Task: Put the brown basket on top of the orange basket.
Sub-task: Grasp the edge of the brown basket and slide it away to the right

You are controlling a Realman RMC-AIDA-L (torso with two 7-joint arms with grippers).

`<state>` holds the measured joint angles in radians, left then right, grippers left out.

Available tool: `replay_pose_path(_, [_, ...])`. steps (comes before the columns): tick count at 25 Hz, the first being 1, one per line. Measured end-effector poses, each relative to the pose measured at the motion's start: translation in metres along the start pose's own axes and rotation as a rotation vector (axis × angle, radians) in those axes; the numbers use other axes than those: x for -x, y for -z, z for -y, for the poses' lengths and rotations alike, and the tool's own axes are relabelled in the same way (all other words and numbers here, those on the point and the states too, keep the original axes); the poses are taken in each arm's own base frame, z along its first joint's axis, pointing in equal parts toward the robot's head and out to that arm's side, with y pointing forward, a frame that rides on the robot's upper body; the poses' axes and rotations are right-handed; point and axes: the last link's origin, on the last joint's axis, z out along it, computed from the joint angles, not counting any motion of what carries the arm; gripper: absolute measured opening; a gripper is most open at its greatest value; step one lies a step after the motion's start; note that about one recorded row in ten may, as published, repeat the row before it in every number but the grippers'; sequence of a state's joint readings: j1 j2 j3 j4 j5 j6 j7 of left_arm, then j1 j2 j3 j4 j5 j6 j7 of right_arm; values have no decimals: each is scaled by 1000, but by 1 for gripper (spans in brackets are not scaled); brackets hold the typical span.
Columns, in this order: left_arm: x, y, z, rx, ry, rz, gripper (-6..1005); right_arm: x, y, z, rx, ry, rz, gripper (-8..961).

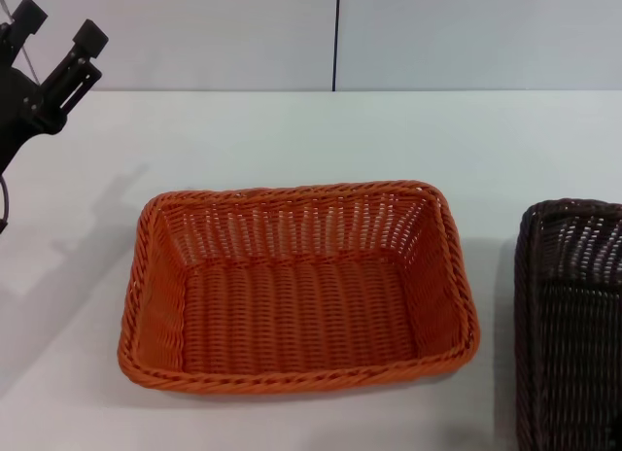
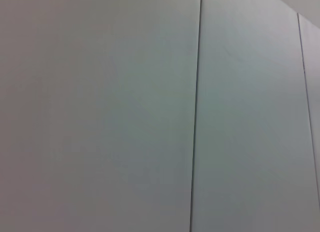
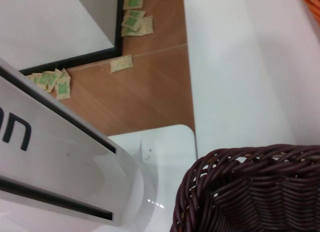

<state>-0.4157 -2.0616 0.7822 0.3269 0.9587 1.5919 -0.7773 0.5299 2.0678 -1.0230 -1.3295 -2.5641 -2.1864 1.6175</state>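
The orange basket (image 1: 296,288) sits mid-table (image 1: 292,130), the brown basket (image 1: 571,325) just beside it at the right edge, apart. The left gripper (image 1: 58,38) hangs raised far left, fingers spread, holding nothing.

The left gripper (image 1: 60,35) is being held raised at the far left of the head view, above the counter (image 1: 292,140), its black arm slanting down out of view. The jaws are being kept parted, the tips pointing up and away, with nothing between them. The right gripper is not being shown in any view.
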Motion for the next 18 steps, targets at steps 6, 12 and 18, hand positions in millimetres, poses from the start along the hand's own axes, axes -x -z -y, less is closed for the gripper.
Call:
replay_pose_path(6, [1,-1,0,-2,-1,4,823,3,1,0,2,14,35,519])
replay_pose_path(12, [2,-3,-1,4,1,7,822,-1,27,7,-110,-7,127,520])
replay_pose_path(18, [2,-4,-2,6,4,7,822,-11,73,20,-328,-55,207,522])
